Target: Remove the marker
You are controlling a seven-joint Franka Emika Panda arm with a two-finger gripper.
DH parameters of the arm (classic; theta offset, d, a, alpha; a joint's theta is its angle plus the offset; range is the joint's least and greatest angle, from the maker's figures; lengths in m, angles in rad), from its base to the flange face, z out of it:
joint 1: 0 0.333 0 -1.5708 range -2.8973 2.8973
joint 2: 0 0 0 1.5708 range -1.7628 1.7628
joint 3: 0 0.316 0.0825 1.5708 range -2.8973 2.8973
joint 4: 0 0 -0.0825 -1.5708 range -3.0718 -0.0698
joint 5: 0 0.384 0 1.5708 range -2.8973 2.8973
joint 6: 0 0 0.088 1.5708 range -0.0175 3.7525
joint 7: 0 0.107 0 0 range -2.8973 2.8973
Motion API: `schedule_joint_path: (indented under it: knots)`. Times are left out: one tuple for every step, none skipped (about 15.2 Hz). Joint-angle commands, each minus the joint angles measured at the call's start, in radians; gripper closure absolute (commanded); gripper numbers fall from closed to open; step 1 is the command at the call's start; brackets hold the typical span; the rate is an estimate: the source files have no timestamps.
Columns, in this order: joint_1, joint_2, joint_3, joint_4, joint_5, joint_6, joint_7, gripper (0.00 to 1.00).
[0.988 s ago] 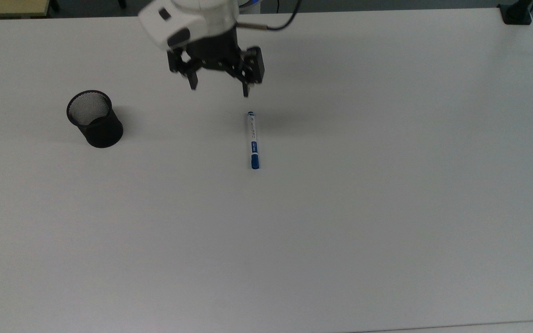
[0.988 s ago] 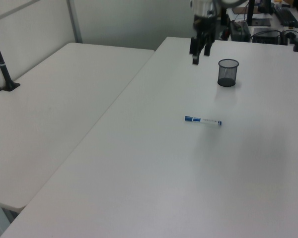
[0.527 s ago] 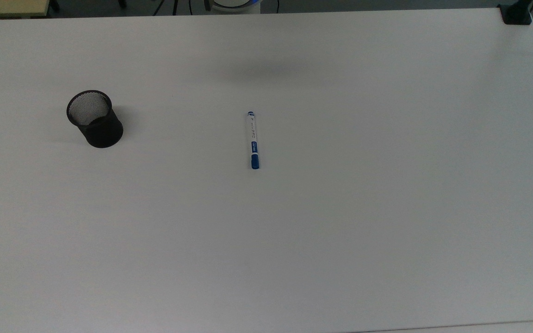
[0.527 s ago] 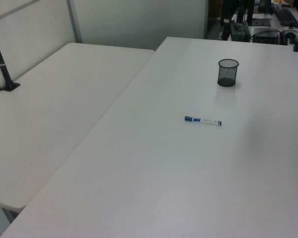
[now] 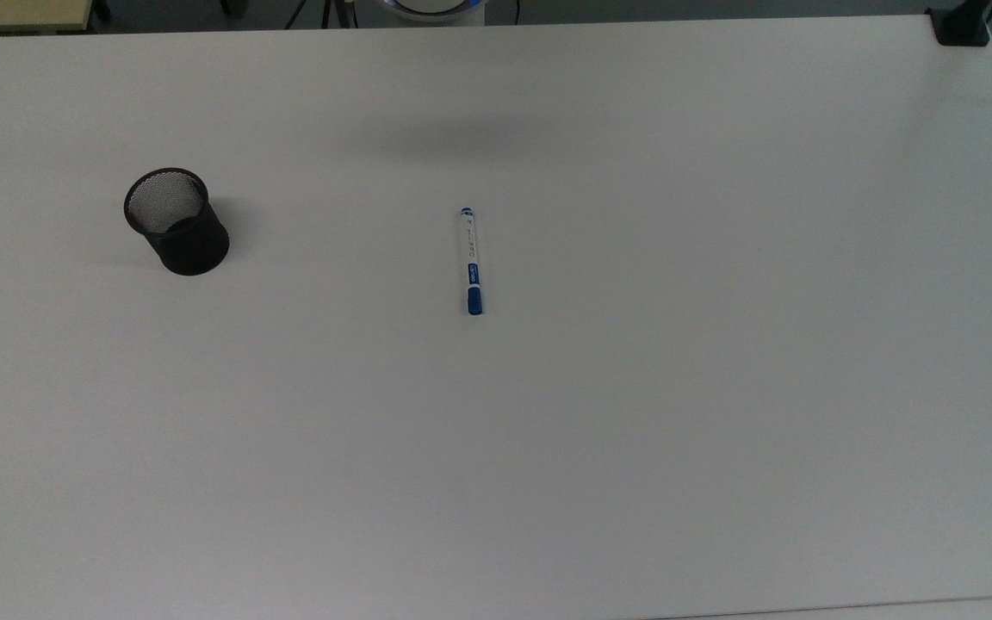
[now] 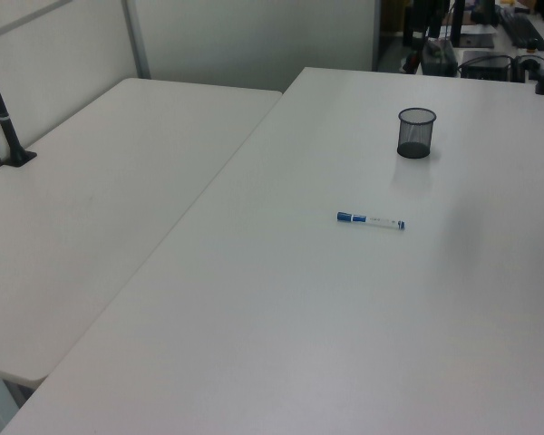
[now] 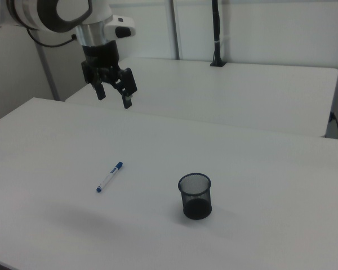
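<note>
While the marker (image 5: 470,261) lies flat mid-worktop (image 5: 720,387), apart from the mesh cup (image 5: 176,221), the pincer (image 7: 113,93) hangs empty, spread wide; the marker is still there to grasp

In the right view the end effector (image 7: 113,96) hangs raised, pointing down, fingers spread apart

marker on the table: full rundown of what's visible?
The marker is slim, with a white barrel that looks like plastic, a blue cap at one end, a small blue tip at the other and blue label print along the barrel. It lies flat on the white table, running near-vertical in the top view with the cap at the bottom. Nothing touches it. The black mesh cup stands well apart, toward the top view's left. The tool hangs open above the table, well clear of it.
</note>
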Motion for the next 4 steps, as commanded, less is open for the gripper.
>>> schedule_joint_path:
  knots:
    - [-0.008, 0.015, 0.011, 0.003, -0.029, 0.023, -0.053, 0.00]
    - [-0.008, 0.015, 0.012, 0.005, -0.031, 0.023, -0.054, 0.00]
    - [-0.008, 0.017, 0.014, 0.005, -0.031, 0.023, -0.051, 0.00]
    - [-0.008, 0.017, 0.014, 0.005, -0.031, 0.023, -0.053, 0.00]
